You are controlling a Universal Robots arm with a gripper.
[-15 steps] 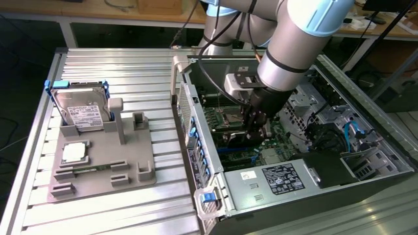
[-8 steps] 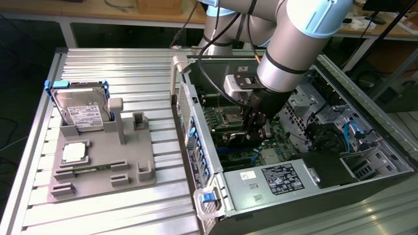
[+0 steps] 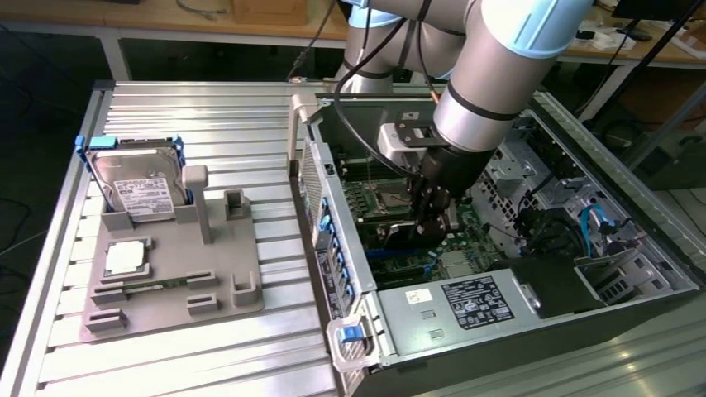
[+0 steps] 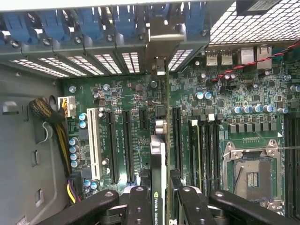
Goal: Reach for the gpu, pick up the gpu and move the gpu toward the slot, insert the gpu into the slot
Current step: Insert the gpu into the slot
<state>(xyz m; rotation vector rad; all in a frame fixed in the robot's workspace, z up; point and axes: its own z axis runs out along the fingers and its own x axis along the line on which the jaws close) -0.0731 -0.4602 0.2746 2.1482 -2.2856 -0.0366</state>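
**GPU gripped, standing over the slot**

Your gripper (image 4: 163, 196) is clamped on the gpu (image 4: 159, 150), which it holds edge-on inside the case (image 3: 314, 178), mid-frame in the exterior view. Reach, pick-up and carry look done. The card stands against the board (image 4: 122, 93), bracket at the rear openings. It largely covers the slot (image 3: 388, 246), so you cannot tell if insertion is complete

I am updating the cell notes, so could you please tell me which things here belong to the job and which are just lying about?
Job:
gpu, gripped edge-on by the fingers over the motherboard
blue slot on that board

Lying about:
hard drive and processor chip, both on the grey fixture plate
processor socket
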